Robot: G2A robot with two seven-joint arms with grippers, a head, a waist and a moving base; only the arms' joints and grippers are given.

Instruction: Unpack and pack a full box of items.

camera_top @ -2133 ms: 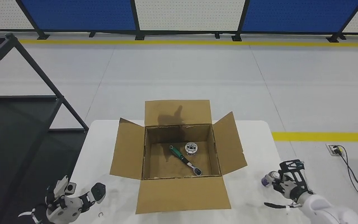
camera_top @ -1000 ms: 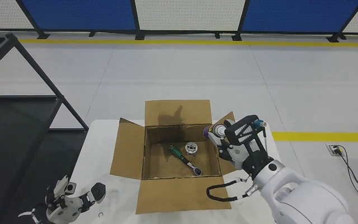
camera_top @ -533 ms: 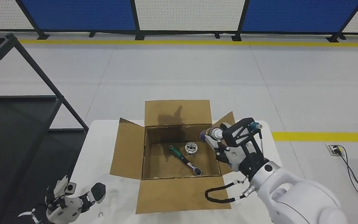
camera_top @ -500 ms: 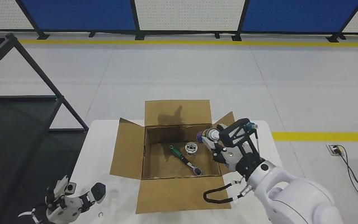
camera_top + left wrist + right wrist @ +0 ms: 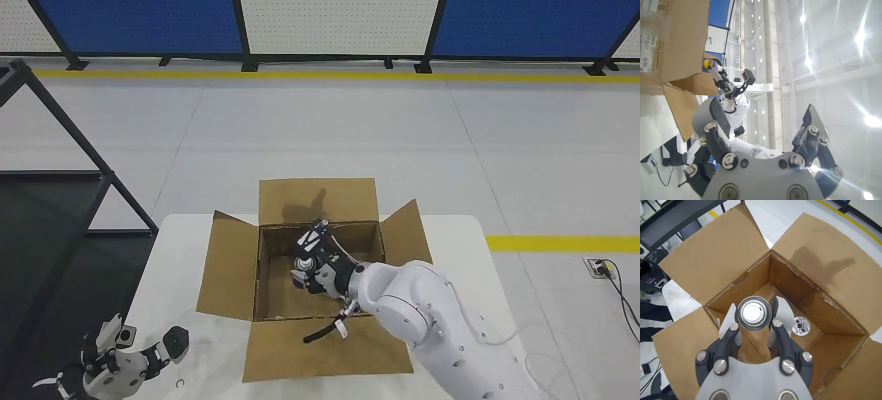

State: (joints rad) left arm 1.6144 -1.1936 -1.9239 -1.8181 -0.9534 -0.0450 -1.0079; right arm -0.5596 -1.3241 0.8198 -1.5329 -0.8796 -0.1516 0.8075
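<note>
Over the open brown cardboard box [image 5: 715, 256], right gripper [image 5: 755, 305] clamps a cylindrical metal spray can [image 5: 754, 313] (silver perforated disc [image 5: 802, 326] lies on box floor); left gripper [image 5: 762, 106] spread wide, holding nothing.

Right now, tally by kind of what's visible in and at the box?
Spray can: 1, held by the right fingers
Round metal disc: 1, on the box floor
Cardboard box: 1, flaps open
Total: 3
</note>
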